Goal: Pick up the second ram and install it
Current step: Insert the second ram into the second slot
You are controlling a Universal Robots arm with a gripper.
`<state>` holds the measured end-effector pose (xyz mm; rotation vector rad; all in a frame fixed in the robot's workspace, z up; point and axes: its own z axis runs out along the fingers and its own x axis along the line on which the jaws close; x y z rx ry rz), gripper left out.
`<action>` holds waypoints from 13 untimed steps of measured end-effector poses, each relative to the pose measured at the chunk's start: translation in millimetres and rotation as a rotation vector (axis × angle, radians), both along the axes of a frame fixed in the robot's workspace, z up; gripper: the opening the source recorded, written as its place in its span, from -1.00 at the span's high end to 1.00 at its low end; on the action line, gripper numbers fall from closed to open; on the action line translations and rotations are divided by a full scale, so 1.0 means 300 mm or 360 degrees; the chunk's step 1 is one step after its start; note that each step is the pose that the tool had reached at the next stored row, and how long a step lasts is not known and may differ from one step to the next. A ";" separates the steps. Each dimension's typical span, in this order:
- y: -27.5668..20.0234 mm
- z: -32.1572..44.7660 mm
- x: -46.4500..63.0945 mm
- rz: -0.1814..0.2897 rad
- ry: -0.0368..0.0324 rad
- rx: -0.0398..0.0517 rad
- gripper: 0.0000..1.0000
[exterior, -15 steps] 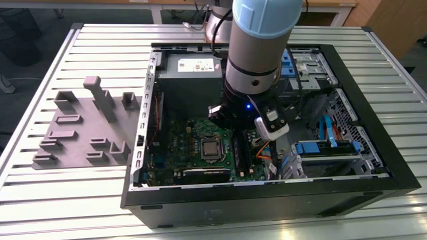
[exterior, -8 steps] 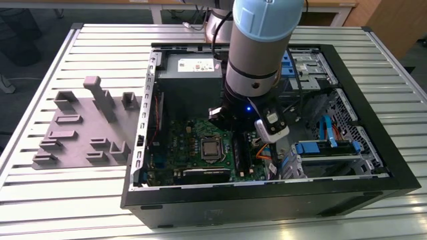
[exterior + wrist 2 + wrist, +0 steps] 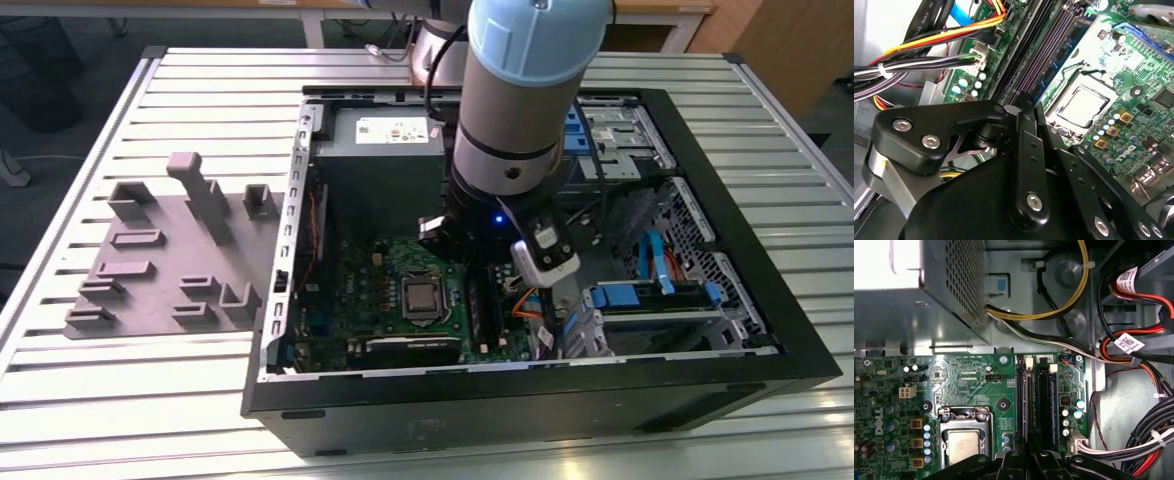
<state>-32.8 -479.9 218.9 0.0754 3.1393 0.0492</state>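
The second ram (image 3: 1024, 405) (image 3: 1046, 55) stands on edge in the motherboard's slot bank, running straight out from under the gripper (image 3: 1030, 460) (image 3: 1021, 102). You can't tell whether the gripper is clamped on it or loose.

A black slot (image 3: 1043, 405) and a blue-edged strip (image 3: 1054, 400) lie just beside it. The CPU socket (image 3: 965, 445) (image 3: 1084, 105) sits near on the other side.

The crowding is past the slots: a black cable bundle (image 3: 1154, 435) (image 3: 914, 65), plus yellow wires (image 3: 1054, 315) arcing to the power supply (image 3: 929, 295) (image 3: 380, 150) at the slots' far end.

In the exterior view the arm (image 3: 521, 90) drops near-vertical into the open case (image 3: 747, 200), wrist low over the motherboard (image 3: 387, 290). The drive bay (image 3: 654, 295) is close on that view's right, with more room on its left. The grey holder (image 3: 160, 260) lies outside on the table (image 3: 80, 380).
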 end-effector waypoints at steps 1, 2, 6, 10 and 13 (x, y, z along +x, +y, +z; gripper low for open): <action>0.000 -0.001 0.000 0.0000 0.0000 0.0000 0.72; 0.000 -0.001 0.001 0.0000 0.0000 0.0000 0.72; -0.001 -0.002 0.004 0.0000 0.0000 0.0000 0.72; -0.003 -0.004 0.007 -0.0001 0.0000 0.0000 0.72; -0.005 -0.005 0.009 -0.0003 0.0000 0.0000 0.72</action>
